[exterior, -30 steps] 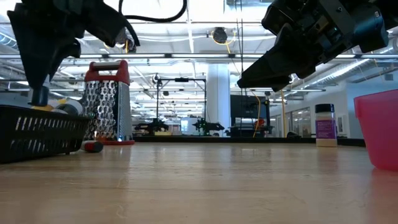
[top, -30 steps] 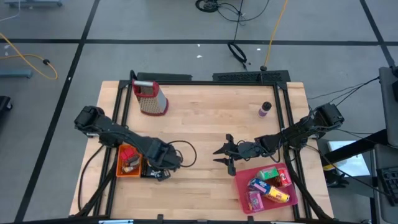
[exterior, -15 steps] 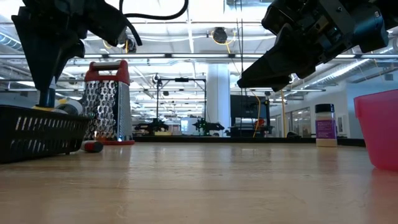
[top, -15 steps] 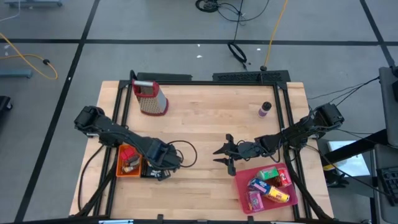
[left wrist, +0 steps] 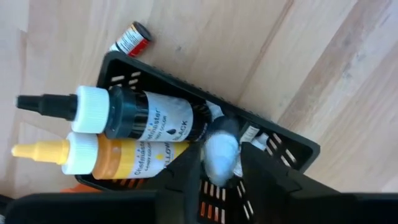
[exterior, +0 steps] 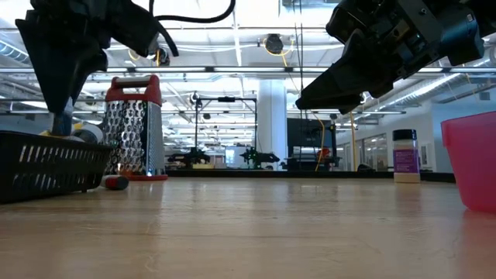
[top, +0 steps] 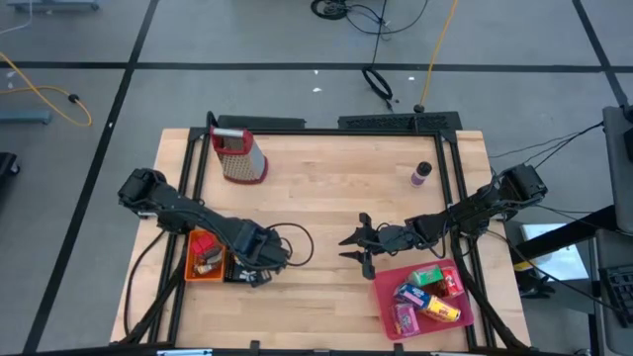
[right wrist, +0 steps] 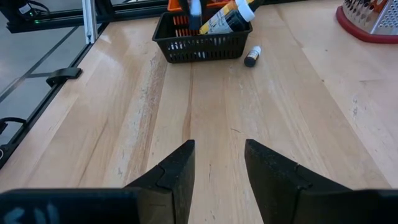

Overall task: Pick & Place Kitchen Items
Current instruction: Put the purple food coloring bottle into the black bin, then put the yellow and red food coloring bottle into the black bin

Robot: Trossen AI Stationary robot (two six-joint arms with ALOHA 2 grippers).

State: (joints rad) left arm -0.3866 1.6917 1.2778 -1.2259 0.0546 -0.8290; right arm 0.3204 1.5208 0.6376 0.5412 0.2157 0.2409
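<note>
Wooden table (top: 326,198) — left gripper (left wrist: 219,163) over the black basket (left wrist: 292,146), fingers around a small bottle (left wrist: 221,148); right gripper (right wrist: 219,163) hovers, jaws apart

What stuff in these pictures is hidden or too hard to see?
- High view: the black slotted plastic basket is mostly covered by the left gripper.
- Left wrist view: whether the fingers grip the pale round-ended item is unclear; only its end shows.
- High view: the labels on the cartons in the pink plastic bin are too small to read.
- Low view: that bin is cut off by the picture's edge, contents hidden.
</note>
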